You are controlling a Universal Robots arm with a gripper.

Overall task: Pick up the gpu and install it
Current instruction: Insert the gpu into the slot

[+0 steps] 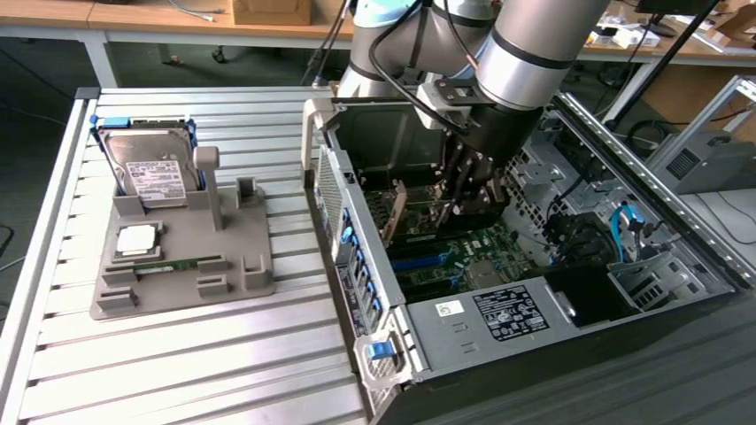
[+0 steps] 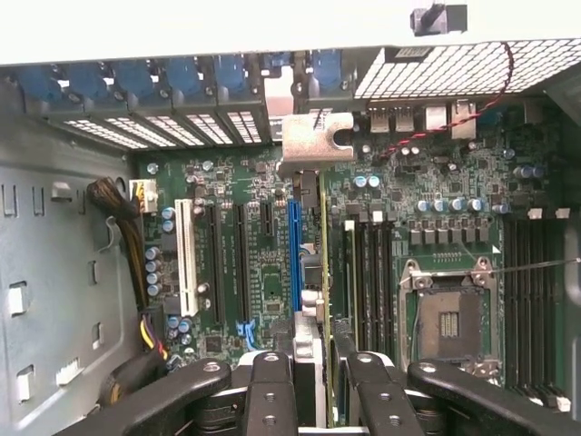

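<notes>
One gpu (image 2: 311,272) pinched edge-on by end effector (image 2: 313,381), long axis along blue slot (image 2: 294,254), bracket toward case rear wall (image 2: 227,91)

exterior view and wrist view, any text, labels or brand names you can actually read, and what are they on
No text can be read in either view.
White label on the hard drive: print too small to read.
Black label on the power supply: white print, too blurred to read.
Small white sticker beside that label: unreadable.
Motherboard: any markings on it are too fine to read.
</notes>
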